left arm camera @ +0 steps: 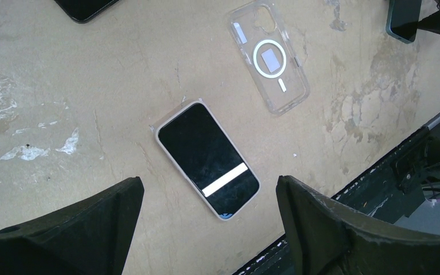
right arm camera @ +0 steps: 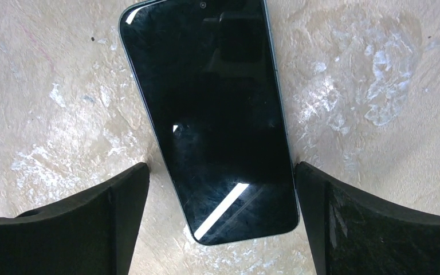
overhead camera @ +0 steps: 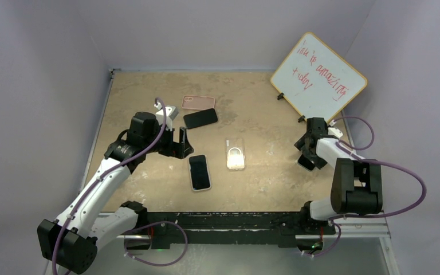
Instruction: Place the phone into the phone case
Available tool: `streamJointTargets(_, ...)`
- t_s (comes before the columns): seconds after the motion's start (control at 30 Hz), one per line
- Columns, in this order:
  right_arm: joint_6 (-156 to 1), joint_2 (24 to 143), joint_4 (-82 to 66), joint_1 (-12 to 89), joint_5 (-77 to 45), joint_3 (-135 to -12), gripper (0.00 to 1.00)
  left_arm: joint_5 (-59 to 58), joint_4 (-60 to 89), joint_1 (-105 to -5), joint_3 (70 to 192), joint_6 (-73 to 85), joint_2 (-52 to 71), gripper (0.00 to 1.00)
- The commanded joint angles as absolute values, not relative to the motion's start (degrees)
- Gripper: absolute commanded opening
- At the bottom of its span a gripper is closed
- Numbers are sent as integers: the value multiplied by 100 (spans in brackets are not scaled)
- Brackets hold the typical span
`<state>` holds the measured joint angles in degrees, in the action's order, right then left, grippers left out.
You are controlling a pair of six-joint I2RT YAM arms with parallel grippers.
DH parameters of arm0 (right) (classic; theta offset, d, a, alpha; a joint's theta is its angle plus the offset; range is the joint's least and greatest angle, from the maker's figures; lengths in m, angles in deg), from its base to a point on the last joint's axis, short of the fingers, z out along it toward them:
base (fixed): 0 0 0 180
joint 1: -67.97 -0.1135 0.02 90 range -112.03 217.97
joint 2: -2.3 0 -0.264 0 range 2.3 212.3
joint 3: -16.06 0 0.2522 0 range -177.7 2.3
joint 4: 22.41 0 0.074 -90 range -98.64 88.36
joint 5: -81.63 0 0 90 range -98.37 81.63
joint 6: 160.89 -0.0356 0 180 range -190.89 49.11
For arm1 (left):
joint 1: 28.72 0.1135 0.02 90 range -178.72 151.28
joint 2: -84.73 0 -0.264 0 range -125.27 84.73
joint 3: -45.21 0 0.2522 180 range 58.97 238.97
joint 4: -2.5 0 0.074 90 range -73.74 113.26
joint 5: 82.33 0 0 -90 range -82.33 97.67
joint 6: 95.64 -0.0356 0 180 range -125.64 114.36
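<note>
Near the right edge of the table point(overhead camera: 252, 91), the right gripper point(right arm camera: 222, 172) is hovering with jaws spread wide either side of a bare dark phone point(right arm camera: 217, 114), screen-up. Mid-table, the clear phone case point(overhead camera: 235, 153) is lying flat, well apart from it. The left gripper point(left arm camera: 209, 184), jaws parted, is hanging above a white-cased phone point(left arm camera: 208, 160).

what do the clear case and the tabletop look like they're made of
The clear phone case looks like glossy transparent plastic: the table shows through it, and a white ring sits in its back. The table top looks like matte tan board, perhaps coated wood. It is worn, with pale scuffed patches and scratches.
</note>
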<state>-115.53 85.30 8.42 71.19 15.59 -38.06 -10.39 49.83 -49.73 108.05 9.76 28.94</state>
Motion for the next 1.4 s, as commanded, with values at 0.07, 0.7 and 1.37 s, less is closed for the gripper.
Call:
streamJointTargets(0.07,-11285,8730,833,7200,1241,-3607,94,-982,4822,-4946,10810,895,2963,91)
streamJointTargets(0.7,-11639,8773,1017,7197,761,-3416,72,-973,4817,-4937,10814,886,2954,91)
streamJointTargets(1.37,-12306,8143,1290,5258,-46,-3271,63,-1078,4799,-4909,10810,860,2894,91)
